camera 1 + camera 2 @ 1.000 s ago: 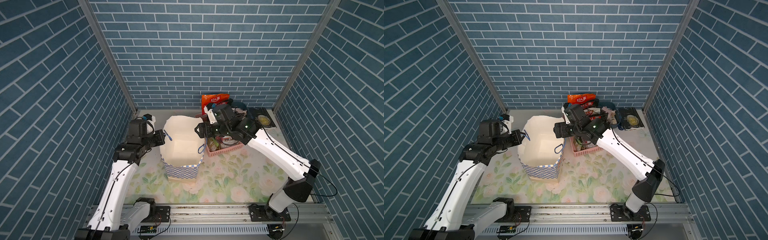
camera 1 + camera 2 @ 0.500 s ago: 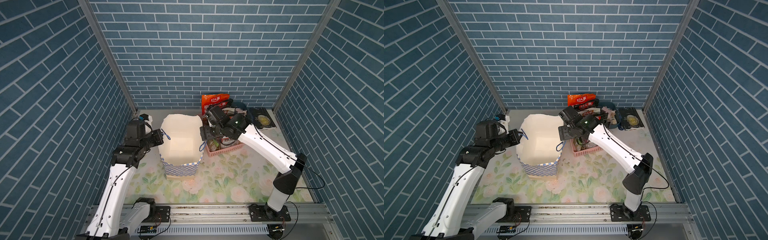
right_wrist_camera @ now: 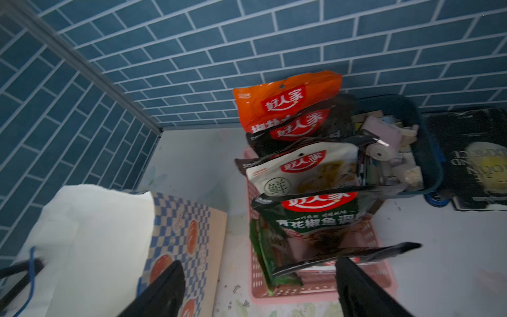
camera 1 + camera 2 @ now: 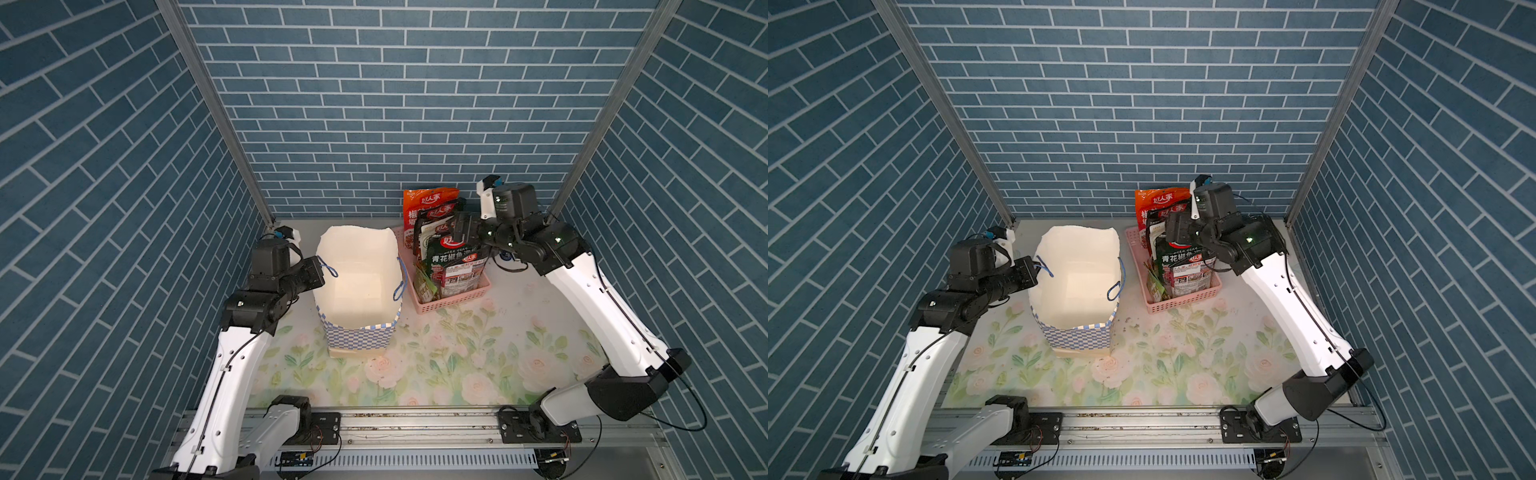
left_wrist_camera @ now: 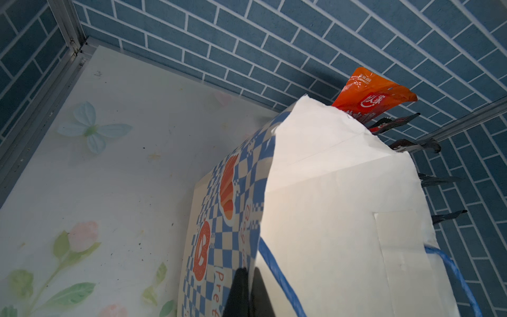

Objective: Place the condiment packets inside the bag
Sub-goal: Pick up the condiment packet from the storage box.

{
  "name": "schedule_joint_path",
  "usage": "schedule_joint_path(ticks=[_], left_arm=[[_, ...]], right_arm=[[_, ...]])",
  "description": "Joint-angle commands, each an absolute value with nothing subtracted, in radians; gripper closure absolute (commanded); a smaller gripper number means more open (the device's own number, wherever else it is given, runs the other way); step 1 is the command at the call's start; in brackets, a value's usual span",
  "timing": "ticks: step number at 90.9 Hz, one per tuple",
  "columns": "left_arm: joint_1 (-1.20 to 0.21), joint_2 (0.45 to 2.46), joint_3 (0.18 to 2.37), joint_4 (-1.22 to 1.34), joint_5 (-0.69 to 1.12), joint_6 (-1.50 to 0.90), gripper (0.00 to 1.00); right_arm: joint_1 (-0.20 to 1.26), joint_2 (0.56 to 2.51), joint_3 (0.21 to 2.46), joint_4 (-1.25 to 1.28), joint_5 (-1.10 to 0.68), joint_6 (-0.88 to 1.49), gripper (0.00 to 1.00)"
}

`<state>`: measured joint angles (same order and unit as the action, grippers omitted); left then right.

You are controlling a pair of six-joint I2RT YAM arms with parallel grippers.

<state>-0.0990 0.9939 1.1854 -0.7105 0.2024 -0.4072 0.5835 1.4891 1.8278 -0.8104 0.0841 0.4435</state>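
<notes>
Currently no packet is in the bag: its white inside shows bare in both top views.

The bag (image 4: 360,337) stands upright on the floral mat (image 4: 457,361), mouth open, just beside the pink basket (image 4: 454,302). The left gripper (image 5: 248,274) is clamped on the bag's side wall at the rim, next to a blue cord handle (image 5: 277,277), and holds the mouth spread.

The condiment packets (image 4: 456,266) all stand on edge in the basket, packed front to back. The orange packet (image 4: 430,200) is rearmost, by the brick wall, and a dark green one is in front. The right gripper (image 3: 258,263) hangs above the stack with jaws wide apart and nothing between them.

Step in hand, as we judge it: descend and take a first packet.

Risks we note:
- The pouches are glossy and crowded. The jaws could close on two at once, or the film could slip out on the lift.
- The basket looks light, so a snagged pouch could drag or tip it. The blue tub (image 3: 428,153) sits just behind it.
- The bag is paper and is pinched on one wall only. A packet corner striking the far rim could fold that wall or tip the bag.
- The far cord handle (image 4: 400,286) droops at the mouth and could catch a corner.
</notes>
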Motion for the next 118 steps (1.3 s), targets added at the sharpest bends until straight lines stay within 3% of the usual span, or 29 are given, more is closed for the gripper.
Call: schedule_joint_path(ticks=[1, 21, 36, 62, 80, 102, 118], left_arm=[[-0.103, 0.988, 1.205, -0.719, 0.182, -0.397, 1.00], [-0.103, 0.990, 1.208, -0.719, 0.204, -0.401, 1.00], [-0.103, 0.987, 1.205, -0.723, 0.197, -0.401, 1.00], [-0.103, 0.999, 1.215, -0.718, 0.210, -0.401, 1.00], [-0.103, 0.993, 1.191, -0.698, 0.236, -0.404, 1.00], [-0.103, 0.981, 1.179, -0.706, 0.227, -0.394, 1.00], [-0.103, 0.968, 1.185, -0.715, 0.207, -0.389, 1.00]], right_arm=[[0.567, 1.538, 1.840, -0.816, 0.085, 0.269, 0.11], [0.491, 1.722, 1.997, -0.829, -0.056, 0.004, 0.19], [0.491, 1.659, 1.938, -0.926, -0.127, -0.053, 0.22], [0.492, 1.520, 1.775, -1.119, -0.069, 0.413, 0.21], [0.494, 1.411, 1.517, -0.905, -0.152, 0.633, 0.21], [0.494, 1.430, 1.427, -0.691, -0.174, 0.800, 0.19], [0.483, 1.483, 1.414, -0.699, -0.110, 0.867, 0.22]])
